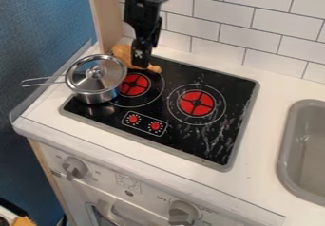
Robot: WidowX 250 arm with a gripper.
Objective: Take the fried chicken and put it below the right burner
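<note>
The black gripper (141, 59) hangs down at the back left of the stove, right over the fried chicken. The tan-orange fried chicken (123, 52) lies behind the left burner, beside the pot, its thick part to the left and its narrow end to the right of the gripper. The gripper hides its middle, and whether it is held cannot be told. The right burner (196, 103) is a red disc with a black cross inside white rings, and the black stovetop (190, 142) extends below it.
A lidded metal pot (95, 80) stands on the stove's left side, partly over the left burner (134, 84), its handle pointing left. Two red knob markings (145, 123) lie in front of the burners. A grey sink (289, 149) is at the right, and a tiled wall (234, 35) rises behind.
</note>
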